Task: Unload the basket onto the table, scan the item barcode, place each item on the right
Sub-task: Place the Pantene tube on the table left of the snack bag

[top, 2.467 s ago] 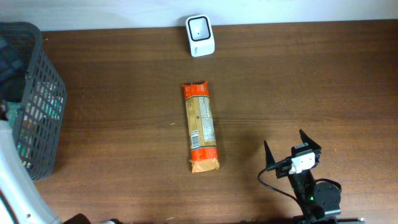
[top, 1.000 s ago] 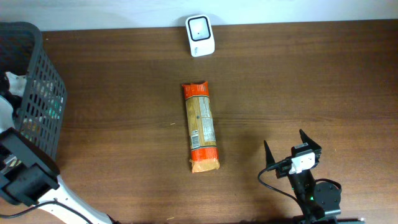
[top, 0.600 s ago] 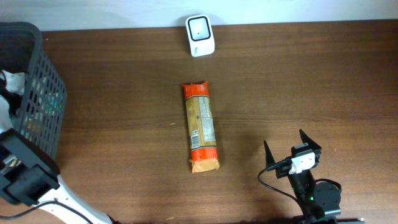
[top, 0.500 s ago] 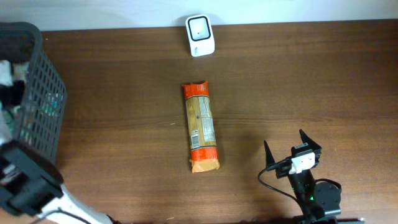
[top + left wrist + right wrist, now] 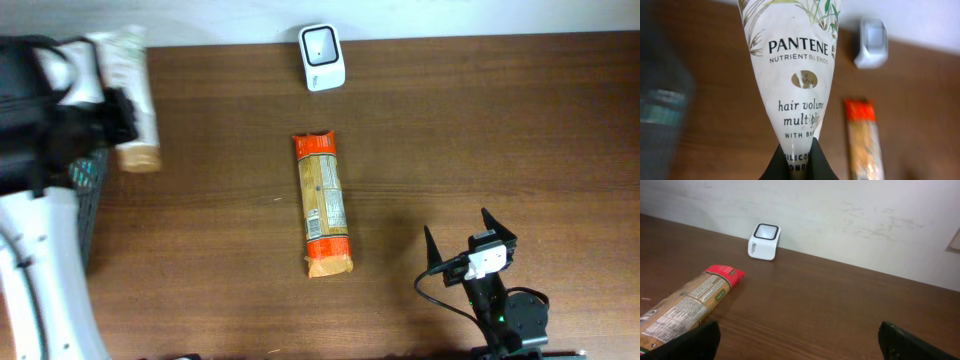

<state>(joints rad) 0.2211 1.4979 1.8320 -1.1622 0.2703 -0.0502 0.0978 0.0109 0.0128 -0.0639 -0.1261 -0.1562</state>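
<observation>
- While the left gripper (image 5: 796, 161) pinches it tight, the white Pantene squeeze tube (image 5: 797, 75) hangs in the air over the far-left part of the brown wooden table (image 5: 500, 120). Black fingers (image 5: 819, 167) bite the tube around its middle, just under the printed text.
- Tube vs scanner: small white box-shaped barcode scanner (image 5: 322, 44) sits at the table's far edge, well apart to the tube's right.
- Tube vs basket: dark grey mesh basket (image 5: 90, 185) is at the left edge, mostly hidden under the left arm, w/ the tube just beside it.
- Long orange-and-tan food packet (image 5: 322, 203) lies flat mid-table, lengthwise, near side of the scanner and apart from it.
- Right gripper (image 5: 457, 225) sits at the near-right, jaws spread wide, nothing btwn them.
- Overhead only: tube's tan cap, blurred, pointing to the near side. Both arms seen at once.
- Left wrist only: tube label legible ("hair volume multiplier" in part). Cap out of shot, basket a blur.
- Right wrist only: scanner's dark window on its top face and the packet's nutrition panel. No tube in shot.
</observation>
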